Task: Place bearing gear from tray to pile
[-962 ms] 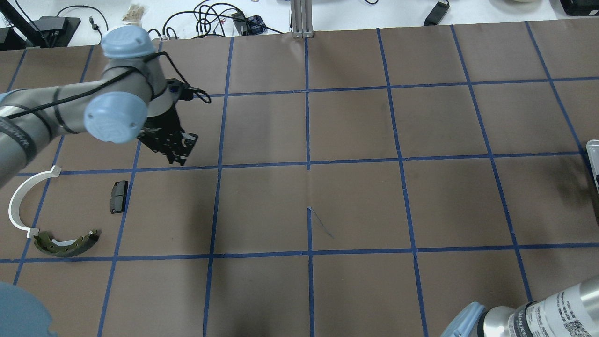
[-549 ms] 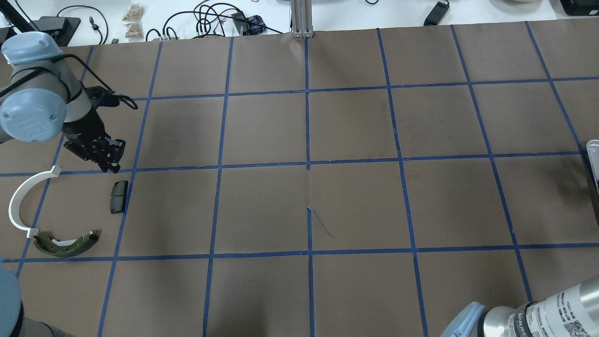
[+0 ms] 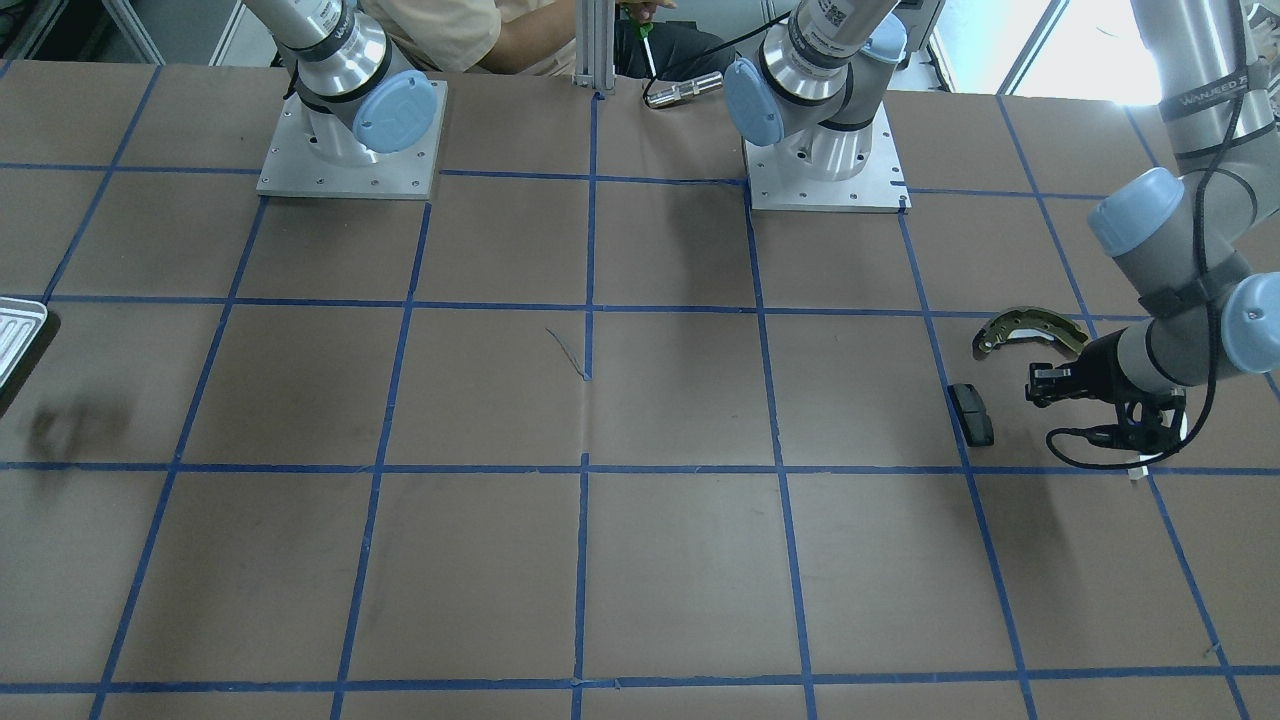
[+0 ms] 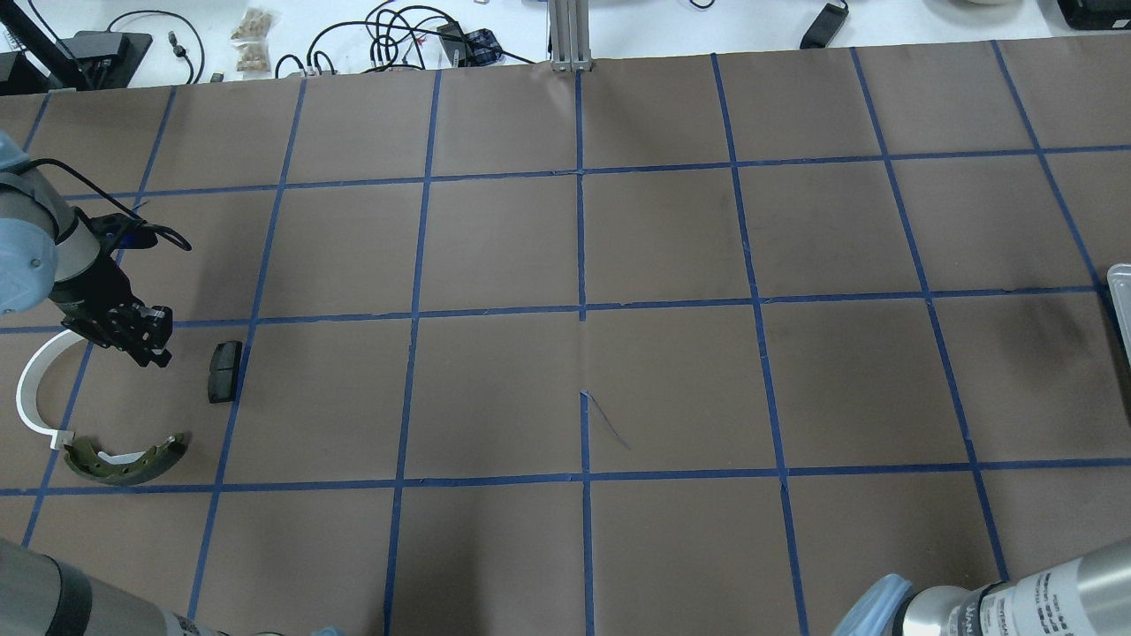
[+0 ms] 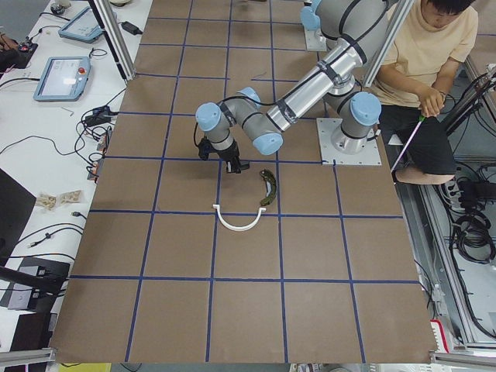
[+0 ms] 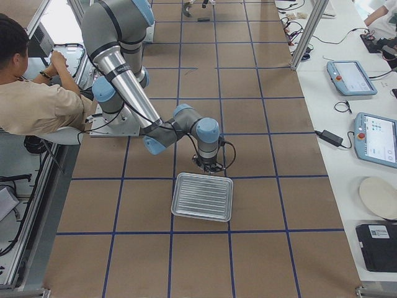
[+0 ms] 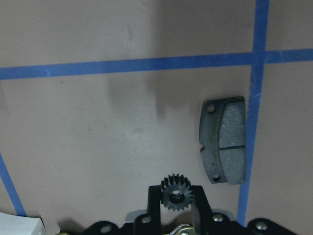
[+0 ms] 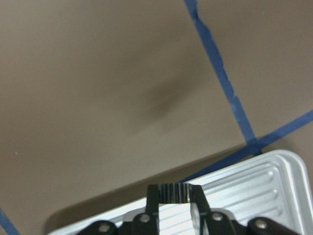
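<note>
"Where's the tray (image 6: 202, 197)?"
"At the right end of the worktop (image 4: 671, 380). The right gripper (image 8: 174, 197) hangs over its rim, jaws closed on a ribbed black piece (image 8: 173, 191)."
"And the pile (image 3: 1020, 325)?"
"On the left: half-ring (image 4: 26, 393), brake shoe (image 4: 128, 461), pad (image 7: 223, 147). The left gripper (image 7: 176, 197) hovers beside the pad, jaws pinching the bearing gear (image 7: 176, 192)."

Beside the black pad (image 4: 224, 359), the left gripper (image 4: 157, 352) hides part of the white half-ring (image 4: 23, 393) — well apart from the pad, the tray (image 4: 1124, 300) runs off the edge.
</note>
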Available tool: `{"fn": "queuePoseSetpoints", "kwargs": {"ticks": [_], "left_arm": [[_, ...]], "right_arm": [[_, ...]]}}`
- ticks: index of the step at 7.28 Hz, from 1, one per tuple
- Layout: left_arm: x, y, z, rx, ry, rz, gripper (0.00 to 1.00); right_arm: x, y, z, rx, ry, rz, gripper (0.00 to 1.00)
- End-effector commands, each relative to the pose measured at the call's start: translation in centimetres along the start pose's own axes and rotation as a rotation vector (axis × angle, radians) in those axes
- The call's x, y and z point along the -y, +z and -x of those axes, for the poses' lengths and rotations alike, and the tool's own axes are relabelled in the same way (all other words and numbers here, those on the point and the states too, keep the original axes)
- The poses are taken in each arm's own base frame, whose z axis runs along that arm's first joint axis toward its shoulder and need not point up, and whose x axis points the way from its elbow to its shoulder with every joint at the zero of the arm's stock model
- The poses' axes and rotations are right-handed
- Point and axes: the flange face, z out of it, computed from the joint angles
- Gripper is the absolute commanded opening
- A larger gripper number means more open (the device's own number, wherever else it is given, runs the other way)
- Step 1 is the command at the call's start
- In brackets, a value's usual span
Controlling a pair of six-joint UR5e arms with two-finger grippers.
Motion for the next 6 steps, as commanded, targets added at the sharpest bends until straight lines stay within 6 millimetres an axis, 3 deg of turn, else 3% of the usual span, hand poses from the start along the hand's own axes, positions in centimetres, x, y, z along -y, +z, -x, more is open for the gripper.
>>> {"fn": "queuePoseSetpoints", "kwargs": {"ticks": [1,2,3,4,5,6], "left_arm": [[0.7,2.2,1.6,-0.005,-0.004,-0.002,0.00],[0.9,2.9,1.7,-0.011,-0.002,0.002,0.00],[0.8,3.1,1.9,-0.011,-0.007,0.006,0.09],[0.8,3.1,1.9,-0.008,-0.007,0.008,0.37],[0.8,3.0,1.9,-0.010,-0.008,0.008,0.97],[0.7,2.4,1.8,-0.006,-0.008,0.002,1.00]], "right_arm": [[11.3,-2.7,3.1,0.011,0.119,-0.031,0.01],[17.9,-1.7,5.8,0.046,0.170,-0.042,0.01],[23.9,-0.4,9.5,0.090,0.246,-0.065,0.01],[31.3,-0.9,13.3,0.105,0.350,-0.074,0.01],[38.3,-1.9,18.3,0.112,0.440,-0.068,0.01],[43.9,-2.9,22.8,0.107,0.541,-0.080,0.02]]}}
